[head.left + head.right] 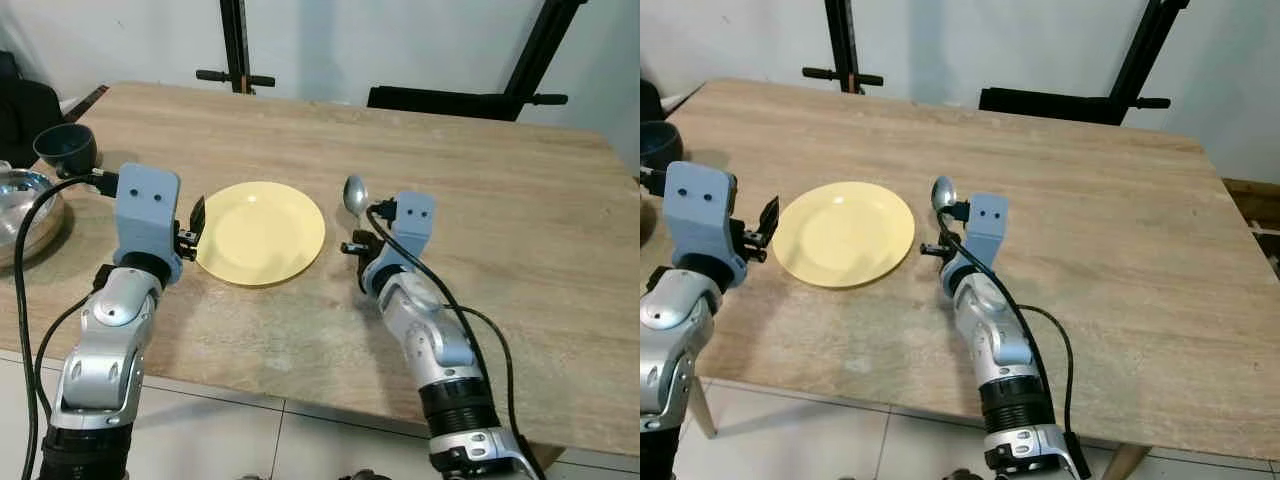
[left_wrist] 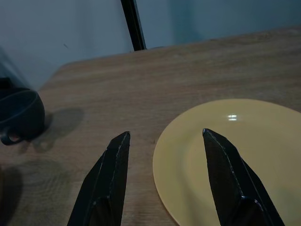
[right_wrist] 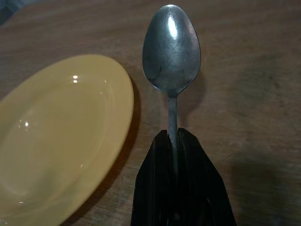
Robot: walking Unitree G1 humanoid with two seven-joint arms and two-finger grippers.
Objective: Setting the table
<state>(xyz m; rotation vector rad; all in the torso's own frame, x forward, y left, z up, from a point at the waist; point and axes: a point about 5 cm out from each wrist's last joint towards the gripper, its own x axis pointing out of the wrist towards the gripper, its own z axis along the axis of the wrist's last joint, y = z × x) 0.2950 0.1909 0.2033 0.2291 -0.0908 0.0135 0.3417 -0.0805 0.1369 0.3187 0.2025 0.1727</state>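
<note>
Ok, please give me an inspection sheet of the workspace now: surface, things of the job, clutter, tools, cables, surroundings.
Surface: wooden table, light grain, no spills seen.
Job's things: yellow plate flat about midway between the front and back edges; metal spoon to the plate's right, apart from it, bowl pointing away from the robot.
Clutter: dark cup and metal bowl at the table's left end.
Tools: left tool open, at the plate's left rim, one finger over the plate, one over the wood; right tool shut on the spoon's handle.
Cables: black cable looping along the left arm; another along the right arm.
Surroundings: white wall, black metal stand behind the table, pale tiled floor.
</note>
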